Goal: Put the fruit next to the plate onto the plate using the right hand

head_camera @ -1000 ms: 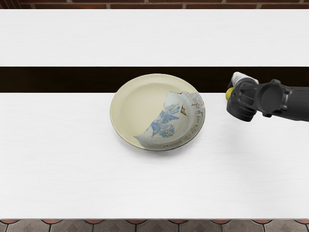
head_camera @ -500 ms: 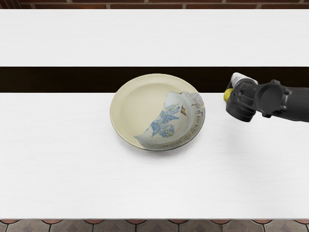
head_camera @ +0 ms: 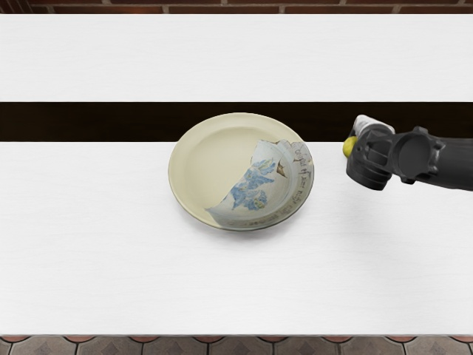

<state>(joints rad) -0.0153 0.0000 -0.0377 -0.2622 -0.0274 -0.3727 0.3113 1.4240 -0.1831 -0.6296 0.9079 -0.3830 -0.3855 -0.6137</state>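
Where the desk (head_camera: 111, 266) ends at its far edge, a dark gap (head_camera: 89, 122) is seen running the full width. A second white surface (head_camera: 222, 59) is set behind the gap, backed by a brick wall (head_camera: 222, 7). Tiled floor (head_camera: 222, 344) is glimpsed below the near edge.

Open room: broad white desk is laid out to the left of the plate (head_camera: 199, 159) and along the whole near side, out to both near corners. A band of bare desk is also left between the plate's right rim and the right hand (head_camera: 369, 157).

Right arm (head_camera: 443, 159): brought in from the right, held just inside the far edge, towards the far right corner. The hand is shown as a dark rounded mass with a white part (head_camera: 366, 122) on its far side, overlapping the far edge. Whether it is closed on anything cannot be told; its underside is hidden.

Fruit (head_camera: 348, 146): only a small yellow sliver is shown, tucked against the hand's left side at the far edge of the desk. The rest is covered by the hand. Whether it rests on the desk or is lifted cannot be told. It is placed off the plate, to the plate's right.

Plate: round, cream, set against the far edge at about mid-width, its far rim overlapping the dark gap. A blue-and-white patterned patch (head_camera: 259, 188) is carried on its right and near part.
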